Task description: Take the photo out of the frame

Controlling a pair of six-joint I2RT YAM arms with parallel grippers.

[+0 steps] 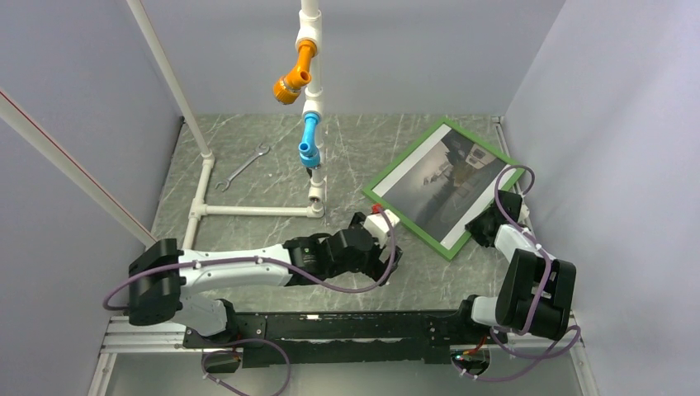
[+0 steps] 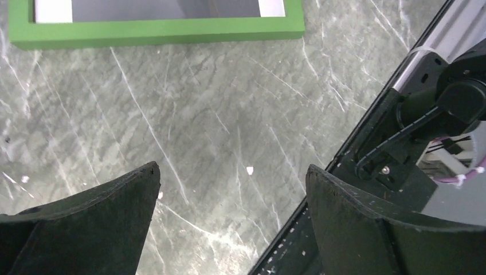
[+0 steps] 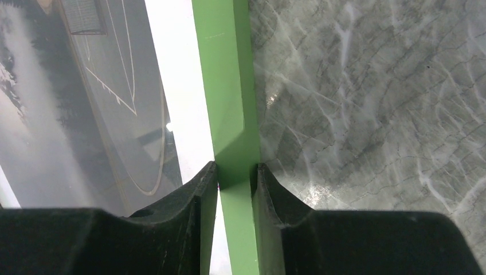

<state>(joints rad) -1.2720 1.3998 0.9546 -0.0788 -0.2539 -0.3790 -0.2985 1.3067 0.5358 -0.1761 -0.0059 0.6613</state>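
Observation:
The frame [image 1: 407, 224], with narrow bright green moulding, lies face up on the right of the marble table. The photo [image 1: 442, 181] sits inside it, a greyscale print with a white border. My right gripper [image 3: 236, 172] is at the frame's near right edge. Its jaws are shut on the green moulding [image 3: 226, 103], one finger on the photo's [image 3: 86, 114] side and one on the table side. My left gripper [image 2: 232, 177] stands wide open over bare marble, just short of the frame's [image 2: 155, 28] near left edge, holding nothing.
A white pipe stand [image 1: 312, 99] with an orange fitting [image 1: 294, 78] and a blue fitting [image 1: 309, 140] rises at the middle back. A wrench [image 1: 242, 167] lies to its left. The arms' black mounting rail [image 1: 330, 326] runs along the near edge. Grey walls close in both sides.

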